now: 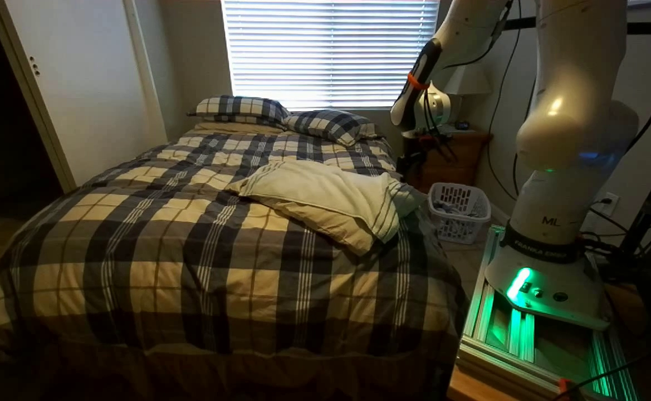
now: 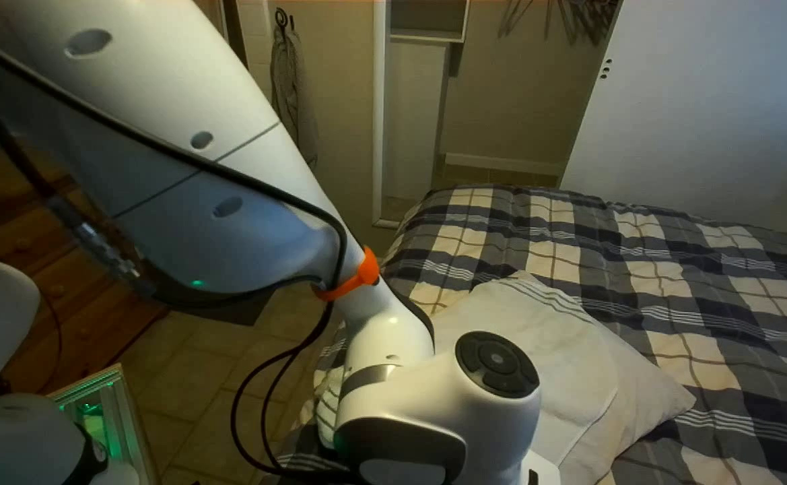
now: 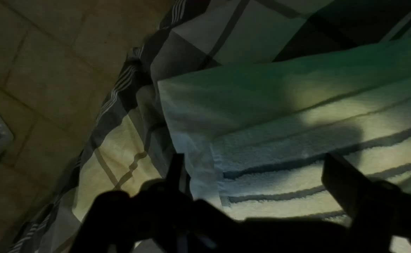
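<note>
My gripper point(image 3: 254, 156) stands open in the wrist view, with nothing clasped between its dark fingers. Beneath it lies a white towel point(image 3: 279, 203) with grey stripes, spread over a pale pillow point(image 3: 198, 102). One finger shows over the pillow's edge, the other over the towel; whether either touches the cloth cannot be told. In an exterior view the gripper point(image 1: 409, 161) hangs at the bed's side, near the striped end of the towel point(image 1: 319, 186). The pillow point(image 1: 353, 234) rests on the plaid comforter point(image 1: 191, 250). In an exterior view point(image 2: 555, 330) the gripper's fingers are out of frame.
A white laundry basket point(image 1: 459, 214) with cloth inside stands on the floor beside the bed. Behind the gripper are a wooden nightstand point(image 1: 461, 156) and a lamp point(image 1: 468, 83). Plaid pillows point(image 1: 331, 125) lie at the bed's head. Cables point(image 2: 279, 377) loop from the arm.
</note>
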Controlling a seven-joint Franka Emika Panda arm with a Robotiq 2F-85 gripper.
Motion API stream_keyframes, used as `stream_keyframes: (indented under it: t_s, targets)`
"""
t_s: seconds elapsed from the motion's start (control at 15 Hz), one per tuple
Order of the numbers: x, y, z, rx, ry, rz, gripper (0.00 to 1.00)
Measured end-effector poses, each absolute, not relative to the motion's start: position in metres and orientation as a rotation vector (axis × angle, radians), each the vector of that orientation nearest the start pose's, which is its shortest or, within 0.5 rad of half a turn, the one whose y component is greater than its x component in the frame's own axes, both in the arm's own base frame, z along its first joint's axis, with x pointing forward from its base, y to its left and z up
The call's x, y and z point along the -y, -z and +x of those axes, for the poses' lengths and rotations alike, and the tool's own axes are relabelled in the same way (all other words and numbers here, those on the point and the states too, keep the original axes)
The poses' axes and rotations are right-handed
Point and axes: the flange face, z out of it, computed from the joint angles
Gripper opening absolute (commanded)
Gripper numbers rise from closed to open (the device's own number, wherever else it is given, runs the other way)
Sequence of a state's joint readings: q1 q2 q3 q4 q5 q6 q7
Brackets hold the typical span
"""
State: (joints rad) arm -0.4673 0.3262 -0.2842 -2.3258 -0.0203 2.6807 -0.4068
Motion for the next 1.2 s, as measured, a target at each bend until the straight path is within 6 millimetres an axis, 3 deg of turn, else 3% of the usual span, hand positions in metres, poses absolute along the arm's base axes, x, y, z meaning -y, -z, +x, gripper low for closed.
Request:
stream_keyframes:
  t_s: [0.47,0.53,0.6,0.73,1.2]
  targets:
    - [0.371,-0.191,0.385,-0.521,-0.019,-3.091,1.0]
    - [0.373,-0.19,0.385,-0.523,-0.011,-3.076,0.94]
    - [0.375,-0.188,0.386,-0.524,-0.006,-3.064,0.75]
    - [0.378,-0.184,0.386,-0.53,-0.013,-3.043,0.69]
    - [0.386,-0.174,0.387,-0.54,-0.048,-3.019,0.19]
